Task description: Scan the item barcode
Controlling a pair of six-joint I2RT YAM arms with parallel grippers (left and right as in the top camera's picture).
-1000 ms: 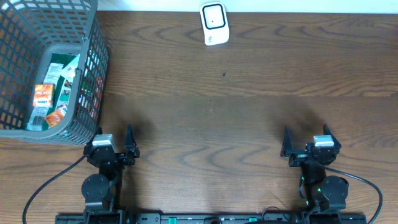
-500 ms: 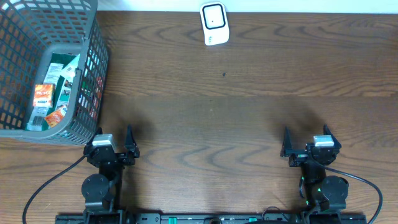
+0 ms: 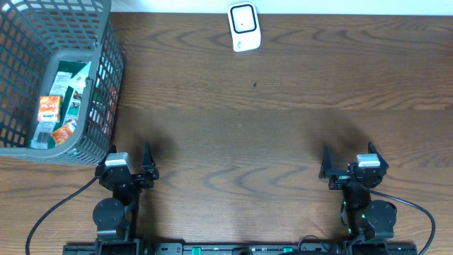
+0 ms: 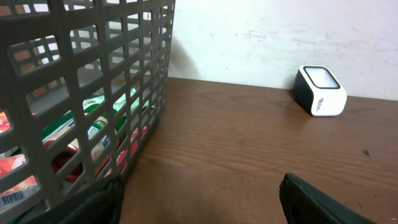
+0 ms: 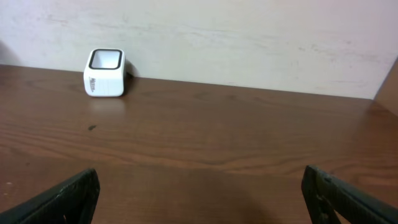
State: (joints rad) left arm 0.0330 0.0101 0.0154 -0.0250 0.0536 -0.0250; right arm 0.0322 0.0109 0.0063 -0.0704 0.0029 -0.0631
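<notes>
Colourful packaged items (image 3: 51, 110) lie in the grey plastic mesh basket (image 3: 42, 28). The left gripper (image 3: 130, 151), jaws spread and empty, sits just beside the basket. The right gripper (image 3: 348, 151), spread wider, sits well apart from it.

I see a dark brown table (image 3: 283, 127) with wavy wood grain. The basket (image 3: 106, 78) is grey, square-grid mesh. The packets (image 3: 48, 108) in it are orange, green, white, some red. The scanner (image 3: 244, 27) is white, black-rimmed window. The wall (image 5: 249, 37) is off-white, scuffed. The left gripper (image 3: 130, 152) and right gripper (image 3: 348, 152) are both black, pale grey tops
</notes>
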